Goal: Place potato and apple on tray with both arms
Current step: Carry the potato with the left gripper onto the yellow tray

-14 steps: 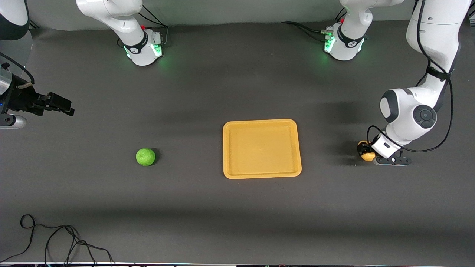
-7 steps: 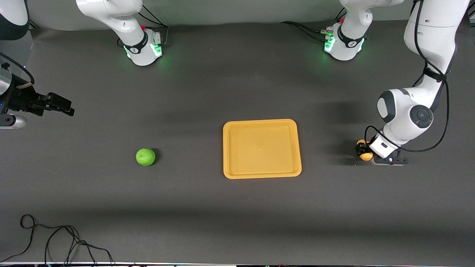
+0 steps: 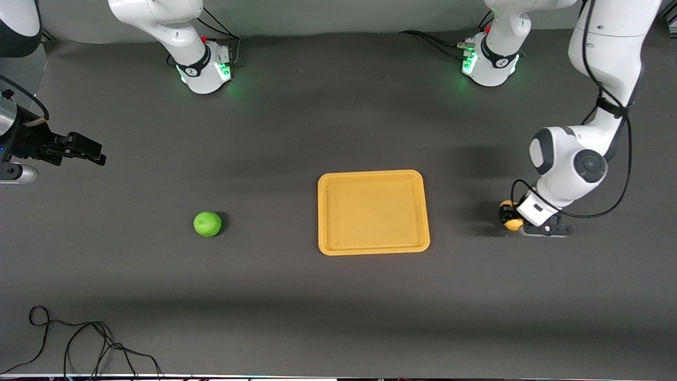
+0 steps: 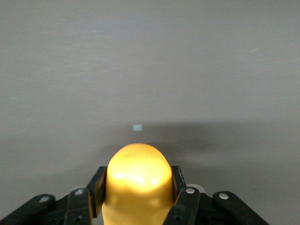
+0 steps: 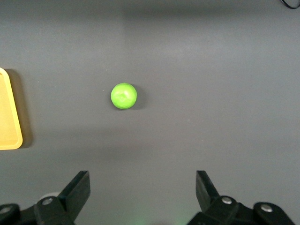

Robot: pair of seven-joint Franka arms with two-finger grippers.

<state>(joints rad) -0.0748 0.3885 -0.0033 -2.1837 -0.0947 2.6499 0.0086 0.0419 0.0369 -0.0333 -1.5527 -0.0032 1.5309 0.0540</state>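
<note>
You have a dark grey, matte table (image 3: 296, 132) running the whole width, with a pale strip of wall along the top edge where the 2 lit bases stand. A loose black cable (image 3: 79, 344) lies on the mat near the front camera, toward the right arm's end. The tray (image 3: 373, 251) sits flat near the middle, with nothing in it. The apple (image 3: 207, 224) rests on the mat well apart from the tray, toward the right arm's end; nothing stands between them.

Your left gripper (image 3: 509, 217) is over the bare mat toward the left arm's end, near the tray but apart from it. Its fingers (image 4: 185, 199) are pressed against both sides of the potato (image 4: 138, 180), which casts a shadow on the mat below it.

Your right gripper (image 3: 84, 151) waits at the right arm's end, over the mat, with its jaws spread wide and nothing between them; its wrist camera looks at the apple (image 5: 123, 96) and 2 corners of the tray (image 5: 9, 117).
</note>
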